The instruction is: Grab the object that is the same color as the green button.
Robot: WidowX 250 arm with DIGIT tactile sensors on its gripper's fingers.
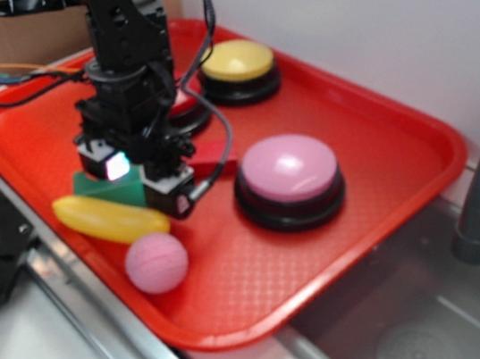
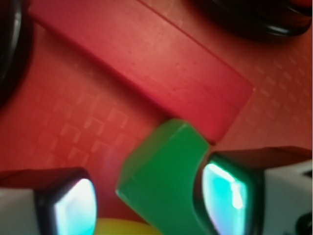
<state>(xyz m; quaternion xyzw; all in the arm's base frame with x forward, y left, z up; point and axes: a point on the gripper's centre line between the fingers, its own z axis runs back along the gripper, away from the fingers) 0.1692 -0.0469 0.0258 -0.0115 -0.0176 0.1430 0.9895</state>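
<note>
Green block (image 2: 164,178): 1, between wide fingers (image 2: 222,196) | red block (image 2: 142,63): 1 | buttons: 3 | pink ball (image 1: 156,263): 1

Tight quarters on the red tray (image 1: 380,146): the end effector (image 2: 146,205) straddles the green block (image 2: 161,181), one pad against it, the other with a gap. The red block (image 2: 142,68) sits close behind, the yellow banana toy (image 1: 110,219) in front; open tray lies rightward.

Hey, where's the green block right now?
In the exterior view, the green block sits on the red tray's near-left part, under the gripper, behind the yellow banana.
</note>
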